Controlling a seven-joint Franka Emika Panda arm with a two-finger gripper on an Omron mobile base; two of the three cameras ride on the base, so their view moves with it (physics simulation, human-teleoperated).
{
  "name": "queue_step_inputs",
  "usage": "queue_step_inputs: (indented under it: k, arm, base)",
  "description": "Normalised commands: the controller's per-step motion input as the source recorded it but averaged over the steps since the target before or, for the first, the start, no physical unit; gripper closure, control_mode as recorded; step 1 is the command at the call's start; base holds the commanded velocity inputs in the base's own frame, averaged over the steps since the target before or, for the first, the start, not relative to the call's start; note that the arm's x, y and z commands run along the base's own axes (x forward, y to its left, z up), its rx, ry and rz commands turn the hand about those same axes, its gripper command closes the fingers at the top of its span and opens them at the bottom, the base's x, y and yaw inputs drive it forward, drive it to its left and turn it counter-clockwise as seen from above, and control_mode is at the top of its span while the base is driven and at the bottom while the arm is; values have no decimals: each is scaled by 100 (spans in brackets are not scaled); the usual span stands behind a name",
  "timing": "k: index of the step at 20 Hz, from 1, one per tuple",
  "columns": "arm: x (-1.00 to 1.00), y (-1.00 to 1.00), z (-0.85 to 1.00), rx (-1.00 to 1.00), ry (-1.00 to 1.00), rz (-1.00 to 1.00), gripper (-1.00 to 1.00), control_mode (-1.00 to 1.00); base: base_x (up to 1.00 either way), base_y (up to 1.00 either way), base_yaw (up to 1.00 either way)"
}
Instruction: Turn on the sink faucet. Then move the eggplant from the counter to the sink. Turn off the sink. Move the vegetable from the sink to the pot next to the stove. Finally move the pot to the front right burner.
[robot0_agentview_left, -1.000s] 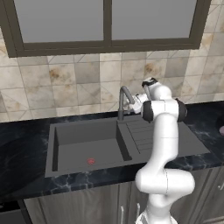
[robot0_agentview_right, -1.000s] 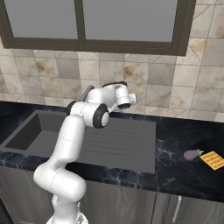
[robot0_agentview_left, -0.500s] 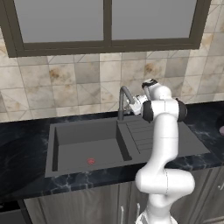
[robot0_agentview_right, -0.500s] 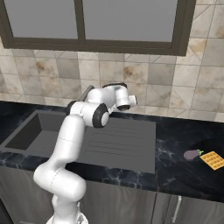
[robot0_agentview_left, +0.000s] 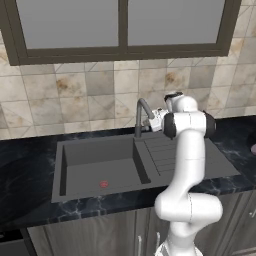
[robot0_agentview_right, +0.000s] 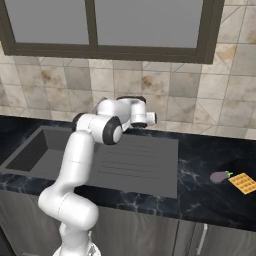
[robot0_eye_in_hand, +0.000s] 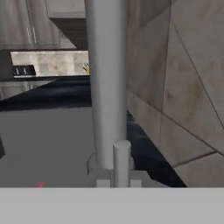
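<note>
The sink faucet (robot0_agentview_left: 140, 116) stands at the back rim of the sink (robot0_agentview_left: 95, 160), between the basin and the ribbed drainboard. My gripper (robot0_agentview_left: 152, 122) is right beside its stem, on the drainboard side, and shut. In the hand view the faucet stem (robot0_eye_in_hand: 107, 83) rises very close, with its small lever (robot0_eye_in_hand: 121, 162) at the bottom middle. I cannot tell whether the fingers clamp it. No water runs from the spout. The eggplant (robot0_agentview_right: 220, 176) lies on the black counter (robot0_agentview_right: 200, 195), far to the right of the sink. The pot and the stove are out of view.
An orange waffle-patterned square (robot0_agentview_right: 243, 183) lies just right of the eggplant. A tiled wall and a window rise directly behind the faucet. The basin has a red drain mark (robot0_agentview_left: 104, 184). Cabinet doors run below the counter's front edge.
The gripper has gone from open to shut beside the faucet. The arm has hardly moved, and the eggplant has stayed where it was.
</note>
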Motion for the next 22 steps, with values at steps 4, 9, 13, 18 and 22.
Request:
queue_step_inputs:
  k: [4, 9, 13, 18, 22]
  arm:
    - [-11, 0, 2, 0, -5, -26, 100, -100]
    - [-1, 0, 0, 0, -2, -31, 100, -100]
    - [0, -3, 0, 0, 0, -27, 100, -100]
    - [7, -3, -10, 0, 2, -3, 100, -100]
    - [23, -20, -22, 1, 1, -2, 100, -100]
  base:
    - [0, 0, 0]
    - [0, 0, 0]
    - [0, 0, 0]
    - [0, 0, 0]
    - [0, 0, 0]
